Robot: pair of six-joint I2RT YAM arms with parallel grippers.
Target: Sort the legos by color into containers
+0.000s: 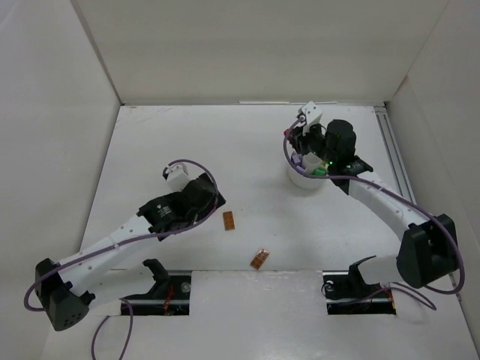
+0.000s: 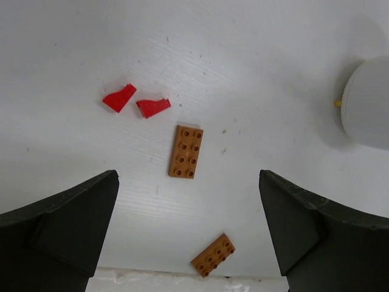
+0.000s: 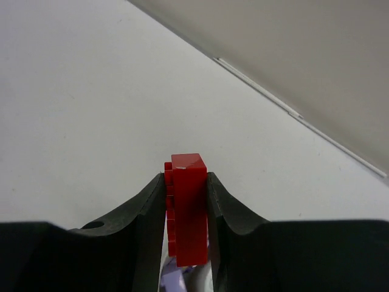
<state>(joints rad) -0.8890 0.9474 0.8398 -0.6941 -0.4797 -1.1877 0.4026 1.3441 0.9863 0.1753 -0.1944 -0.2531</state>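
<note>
Pinching a red brick (image 3: 188, 213), right claw (image 3: 186, 184) above white dish (image 1: 298, 182) holding a green brick (image 1: 319, 172) and purple brick (image 3: 173, 281), left claw (image 2: 188, 177) spread over white counter (image 1: 187, 142), two brown bricks (image 2: 186, 151) and two red pieces (image 2: 120, 97) beneath, white walls (image 1: 247, 45) around.

Inspection result: no text, label, brand, number or sign can be read in any of the three views.

Orange rectangular plastic brick (image 2: 185, 151), centre of the left wrist view: any marking on the stud tops is too small to read.

Second orange brick (image 2: 213, 255), at 6 o'clock from the first: studs likewise unreadable.

Red plastic brick (image 3: 188, 207), lower centre of the right wrist view: no marking legible on the visible faces.
</note>
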